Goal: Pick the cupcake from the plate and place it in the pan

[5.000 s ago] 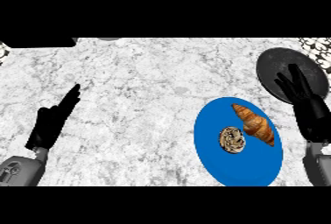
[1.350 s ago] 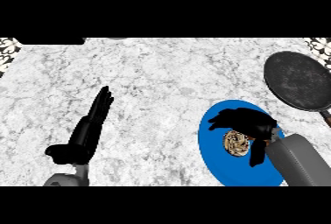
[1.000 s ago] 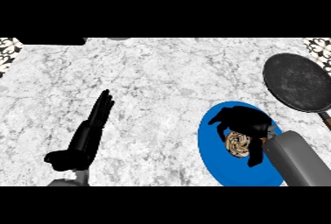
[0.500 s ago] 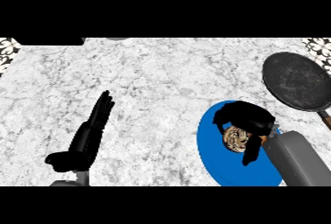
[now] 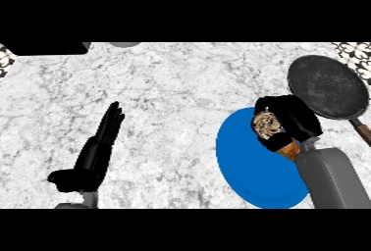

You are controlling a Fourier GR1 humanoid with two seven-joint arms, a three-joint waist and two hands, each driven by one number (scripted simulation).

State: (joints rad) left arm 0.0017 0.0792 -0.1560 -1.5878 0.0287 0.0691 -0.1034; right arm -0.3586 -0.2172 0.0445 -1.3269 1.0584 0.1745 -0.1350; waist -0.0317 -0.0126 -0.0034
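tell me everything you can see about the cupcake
The cupcake is small and round, with a tan and dark swirled top. The right hand is curled round it, black fingers wrapping its upper and right sides, but most of its top shows. It sits over the upper right edge of the blue plate, between the plate and the dark pan; whether it touches the plate cannot be told. A brown croissant shows just below it, under the hand.
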